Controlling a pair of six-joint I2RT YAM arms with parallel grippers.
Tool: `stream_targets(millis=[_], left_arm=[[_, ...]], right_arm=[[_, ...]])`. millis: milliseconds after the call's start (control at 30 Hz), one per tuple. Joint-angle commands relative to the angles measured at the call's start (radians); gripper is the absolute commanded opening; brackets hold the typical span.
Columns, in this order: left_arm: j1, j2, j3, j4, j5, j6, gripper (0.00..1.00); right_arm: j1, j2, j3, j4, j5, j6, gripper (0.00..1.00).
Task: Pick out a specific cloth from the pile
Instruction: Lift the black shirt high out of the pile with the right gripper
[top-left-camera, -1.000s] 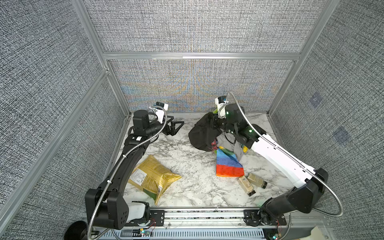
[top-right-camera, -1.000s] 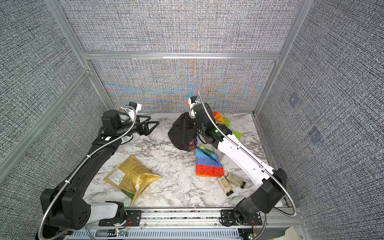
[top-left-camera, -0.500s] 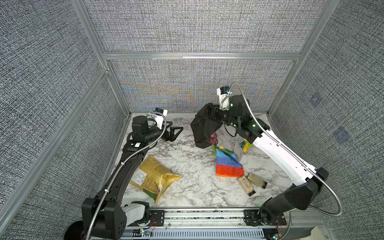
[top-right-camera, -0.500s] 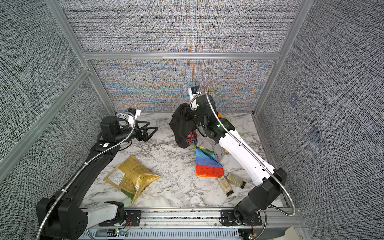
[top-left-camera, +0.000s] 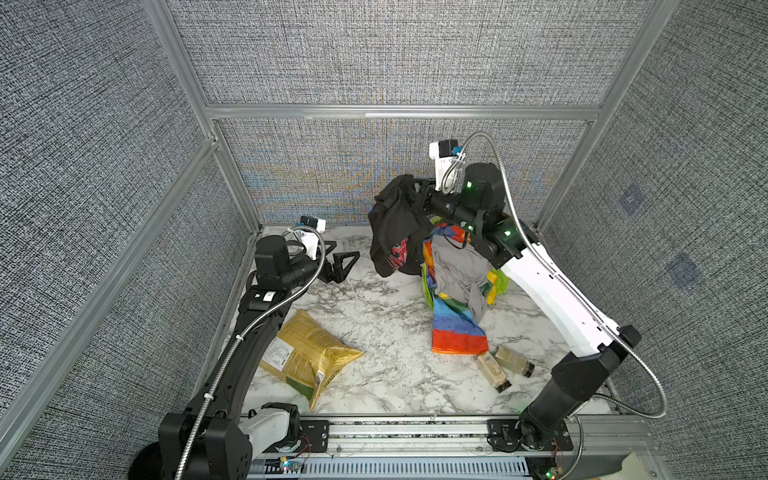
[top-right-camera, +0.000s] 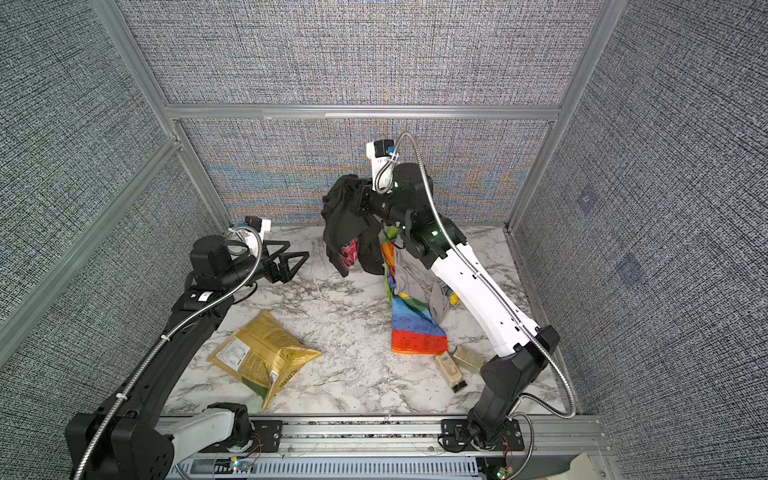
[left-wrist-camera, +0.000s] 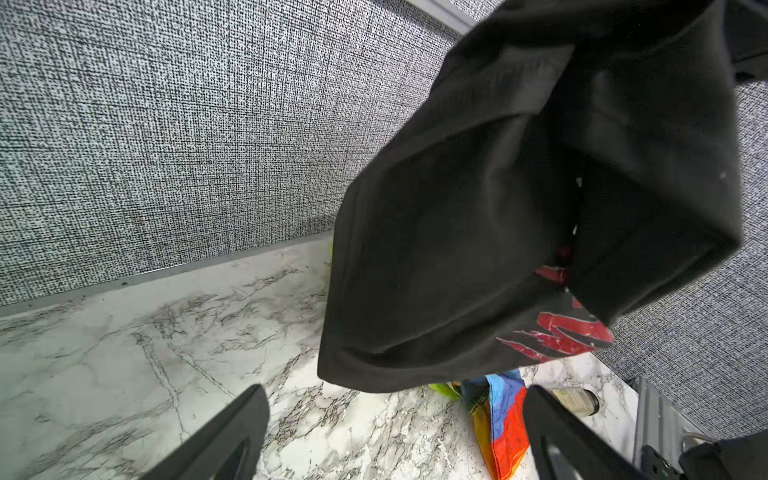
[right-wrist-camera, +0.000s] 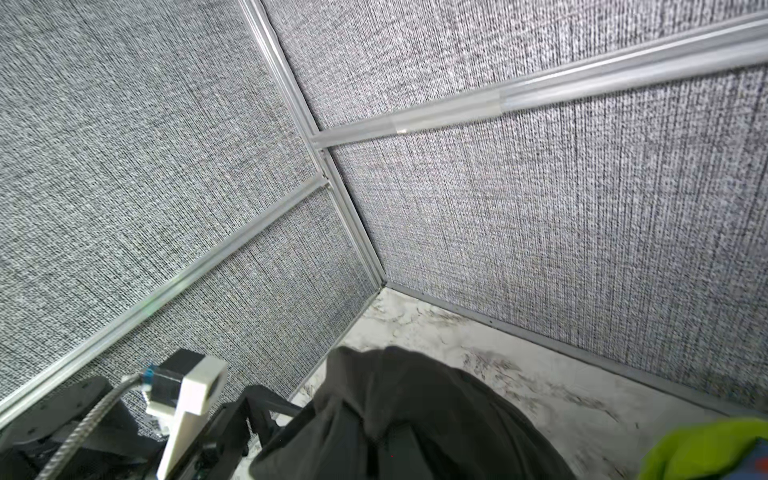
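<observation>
Hanging from the clamped right pincer (top-left-camera: 417, 194) is the cloth (top-left-camera: 394, 235).

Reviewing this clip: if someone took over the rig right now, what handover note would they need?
Right tool: shut on the cloth, holding it up at the back of the table.
Left tool: open, empty, high over the table, left of the cloth and pointing at it.
Pile: on the table under the right arm, grey and rainbow pieces on top.
Done: cloth grasped and off the table.
To do: its lower edge hangs beside the pile, contact unclear; carry it clear and set it down apart.
</observation>
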Motion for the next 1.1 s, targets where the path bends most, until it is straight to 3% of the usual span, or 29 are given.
stream_targets(millis=[0, 267, 567, 800, 1067], left_arm=[[0.002, -0.002, -0.002, 0.050, 0.041, 0.000, 0.96], [0.006, -0.029, -0.013, 0.070, 0.053, 0.007, 0.93], [0.044, -0.082, -0.018, 0.057, 0.004, 0.019, 0.91], [0.185, -0.126, -0.129, 0.109, 0.115, -0.149, 0.91], [0.348, -0.197, -0.257, 0.216, 0.184, -0.262, 0.90]], right_arm=[[0.001, 0.030, 0.097, 0.046, -0.021, -0.010, 0.01], [0.009, 0.131, 0.328, -0.033, -0.102, -0.011, 0.02], [0.055, 0.169, 0.367, -0.024, -0.148, -0.001, 0.02], [0.097, 0.247, 0.463, -0.028, -0.180, -0.005, 0.02], [0.110, 0.308, 0.548, 0.018, -0.254, 0.021, 0.02]])
